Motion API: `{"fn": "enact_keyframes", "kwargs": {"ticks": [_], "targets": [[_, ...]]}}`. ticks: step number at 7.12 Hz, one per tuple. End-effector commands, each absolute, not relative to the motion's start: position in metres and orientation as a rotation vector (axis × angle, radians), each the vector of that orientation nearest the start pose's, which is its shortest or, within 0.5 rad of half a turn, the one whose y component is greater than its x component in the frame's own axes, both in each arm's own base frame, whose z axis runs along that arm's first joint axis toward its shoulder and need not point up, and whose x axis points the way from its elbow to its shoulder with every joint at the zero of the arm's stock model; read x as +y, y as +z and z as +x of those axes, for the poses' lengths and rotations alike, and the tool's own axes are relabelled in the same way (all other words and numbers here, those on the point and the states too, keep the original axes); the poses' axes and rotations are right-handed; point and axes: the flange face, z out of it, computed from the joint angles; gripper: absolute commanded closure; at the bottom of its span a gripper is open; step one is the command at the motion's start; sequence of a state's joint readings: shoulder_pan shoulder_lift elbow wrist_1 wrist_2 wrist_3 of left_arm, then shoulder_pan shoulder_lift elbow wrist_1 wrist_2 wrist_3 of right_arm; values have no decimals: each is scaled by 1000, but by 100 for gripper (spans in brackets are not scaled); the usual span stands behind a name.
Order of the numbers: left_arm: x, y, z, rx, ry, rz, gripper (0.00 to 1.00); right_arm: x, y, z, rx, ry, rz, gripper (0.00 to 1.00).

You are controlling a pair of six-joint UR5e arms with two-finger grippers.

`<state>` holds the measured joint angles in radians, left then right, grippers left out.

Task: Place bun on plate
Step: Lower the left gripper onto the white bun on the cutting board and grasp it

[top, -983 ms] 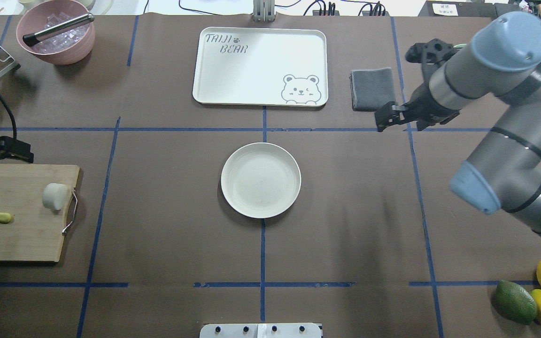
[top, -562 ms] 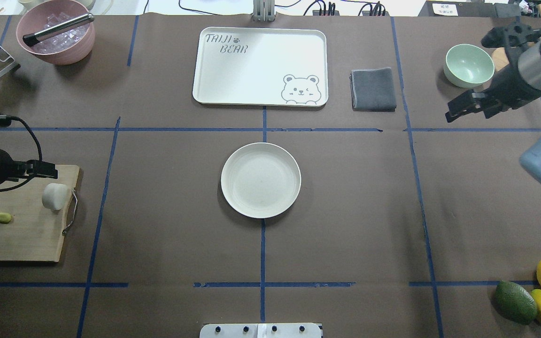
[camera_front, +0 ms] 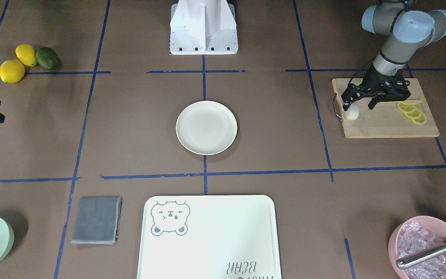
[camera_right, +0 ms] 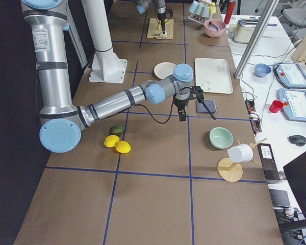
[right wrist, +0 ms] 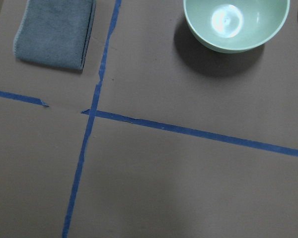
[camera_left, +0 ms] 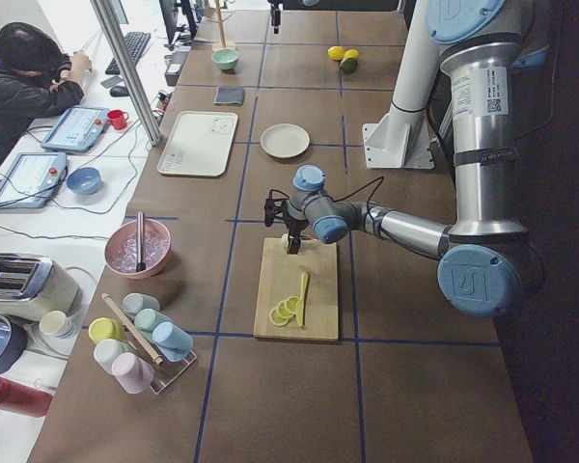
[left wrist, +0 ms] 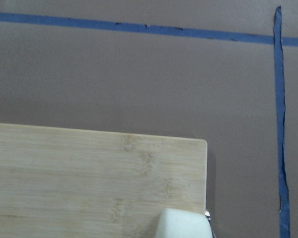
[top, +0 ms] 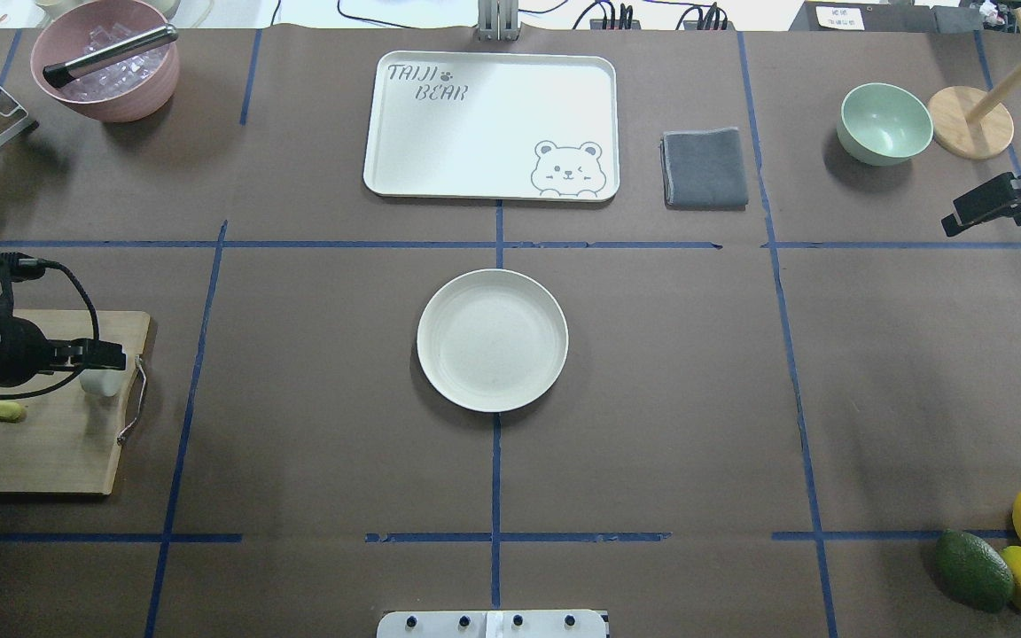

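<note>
At the table's 3 o'clock side in the front-facing view, the left pincer hangs over the cutting board, jaws spread wide and empty, with the bun just beneath at its 7 o'clock. I judge this the reach; next comes lowering and closing. Overhead, the bun lies well apart from the plate, at its 9 o'clock. The left wrist view shows only the bun's top at 6 o'clock.

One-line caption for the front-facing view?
Left gripper open over the bun on the cutting board; the plate sits bare mid-table.
</note>
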<state>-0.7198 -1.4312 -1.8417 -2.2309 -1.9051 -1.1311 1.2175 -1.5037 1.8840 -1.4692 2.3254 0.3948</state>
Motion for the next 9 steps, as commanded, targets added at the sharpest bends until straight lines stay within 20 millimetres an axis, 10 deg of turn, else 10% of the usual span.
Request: {"fn": "enact_keyframes", "kwargs": {"ticks": [1,9], "targets": [[-378,529,290,822,-123,165,6,-503,467,-109,-849,-139,153,0],[-379,526,289,823,-124,166,62,-504,468,-104,-848,-129,150,0]]}}
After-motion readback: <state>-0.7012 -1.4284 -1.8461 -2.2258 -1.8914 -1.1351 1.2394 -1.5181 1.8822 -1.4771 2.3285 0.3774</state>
